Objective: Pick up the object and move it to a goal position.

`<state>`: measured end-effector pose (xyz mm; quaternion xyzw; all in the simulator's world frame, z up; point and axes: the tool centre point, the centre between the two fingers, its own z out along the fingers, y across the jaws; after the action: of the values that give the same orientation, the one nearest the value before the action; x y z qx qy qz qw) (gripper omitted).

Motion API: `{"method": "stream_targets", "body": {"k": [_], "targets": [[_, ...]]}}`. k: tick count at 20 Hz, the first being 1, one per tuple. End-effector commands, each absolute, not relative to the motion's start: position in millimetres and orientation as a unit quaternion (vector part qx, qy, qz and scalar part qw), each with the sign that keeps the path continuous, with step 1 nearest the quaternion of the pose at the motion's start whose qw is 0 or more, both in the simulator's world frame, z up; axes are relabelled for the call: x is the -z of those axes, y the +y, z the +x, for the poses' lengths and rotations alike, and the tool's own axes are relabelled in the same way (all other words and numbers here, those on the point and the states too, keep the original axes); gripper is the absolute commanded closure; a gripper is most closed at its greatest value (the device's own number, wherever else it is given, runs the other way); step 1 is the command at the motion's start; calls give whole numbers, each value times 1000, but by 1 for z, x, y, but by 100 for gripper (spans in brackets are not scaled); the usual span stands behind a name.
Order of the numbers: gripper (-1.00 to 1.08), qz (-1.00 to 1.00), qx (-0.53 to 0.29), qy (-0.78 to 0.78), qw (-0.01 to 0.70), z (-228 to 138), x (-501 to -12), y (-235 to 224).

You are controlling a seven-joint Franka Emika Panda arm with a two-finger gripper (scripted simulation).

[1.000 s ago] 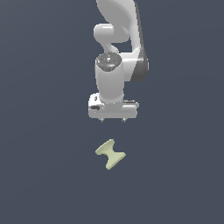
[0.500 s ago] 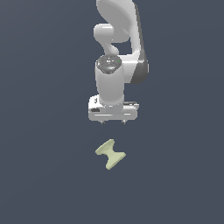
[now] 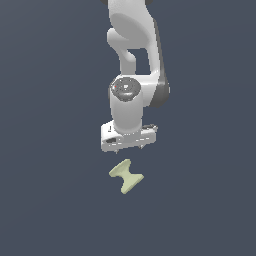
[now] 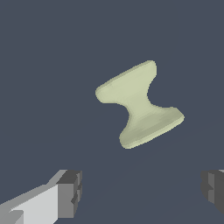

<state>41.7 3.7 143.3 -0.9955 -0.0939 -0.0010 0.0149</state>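
Note:
The object is a small pale yellow-green hourglass-shaped block lying flat on the dark grey floor. In the exterior view it sits just in front of and below my gripper, which hangs above the floor on the white arm. The wrist view shows the object whole, lying at a slant beyond the gripper. My two dark fingertips stand wide apart with nothing between them. The gripper is open and clear of the object.
Only the flat dark grey floor surrounds the object. The white arm rises behind the gripper toward the top of the exterior view.
The gripper has come down a little toward the object over the last second. The object has not moved.

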Motion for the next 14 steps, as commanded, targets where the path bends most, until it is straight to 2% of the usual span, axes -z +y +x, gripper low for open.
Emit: {"method": "stream_targets", "body": {"k": [1, 14], "targets": [[-92, -992, 1, -128, 12, 52, -134, 3], [-92, -958, 0, -288, 2, 94, -83, -4]]}}
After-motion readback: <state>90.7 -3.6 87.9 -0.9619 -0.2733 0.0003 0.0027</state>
